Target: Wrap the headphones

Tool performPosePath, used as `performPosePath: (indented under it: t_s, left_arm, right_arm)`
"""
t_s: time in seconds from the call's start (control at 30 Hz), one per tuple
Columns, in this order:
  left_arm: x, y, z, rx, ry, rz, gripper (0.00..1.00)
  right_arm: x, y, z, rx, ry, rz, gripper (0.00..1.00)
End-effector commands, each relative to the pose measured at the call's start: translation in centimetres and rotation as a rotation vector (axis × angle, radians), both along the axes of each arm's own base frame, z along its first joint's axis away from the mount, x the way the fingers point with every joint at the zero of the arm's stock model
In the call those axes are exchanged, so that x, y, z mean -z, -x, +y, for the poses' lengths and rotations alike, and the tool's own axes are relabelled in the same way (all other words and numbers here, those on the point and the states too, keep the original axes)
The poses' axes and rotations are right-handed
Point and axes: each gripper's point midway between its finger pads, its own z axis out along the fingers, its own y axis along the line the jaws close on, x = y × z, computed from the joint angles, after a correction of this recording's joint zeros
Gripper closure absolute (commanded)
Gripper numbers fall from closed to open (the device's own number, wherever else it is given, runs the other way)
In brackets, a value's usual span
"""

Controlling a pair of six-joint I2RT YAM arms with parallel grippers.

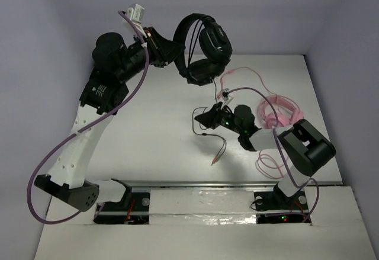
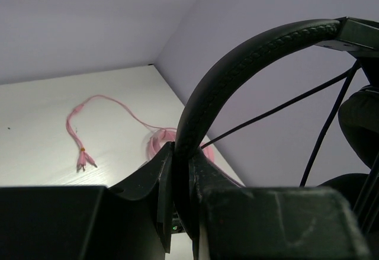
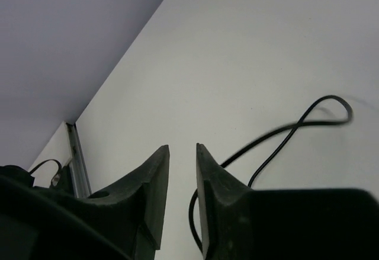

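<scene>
The left pincer [image 2: 182,153] is clamped on the padded headband [image 2: 237,64], holding the black headphones [image 1: 204,47] aloft over the far side of the bench [image 1: 154,124]. The right pincer [image 3: 182,148] stands parted and empty low over the bench, with the thin black cable [image 3: 266,140] just beside one finger. Closing from here may miss that cord, and a tug could drag it into the pink headphones [image 1: 278,109] nearby.

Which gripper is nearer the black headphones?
Left. The left gripper clamps the headphones by the headband; the right gripper hangs lower over the table, fingers apart, near the loose cable.
</scene>
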Motion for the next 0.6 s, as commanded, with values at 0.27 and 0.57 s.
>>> performPosePath:
  t_s: [0.27,0.57]
  left_arm:
    - [-3.7,-3.3,2.7,-0.150,0.214,-0.046,1.00]
    - [3.4,-11.0,8.5,-0.617,0.061,0.037,1.00]
  right_arm:
    - [-1.0,4.7,5.1,-0.117,0.012,0.010,1.00]
    - [0.9,11.4,8.4,-0.150,0.231,0.122,1.00]
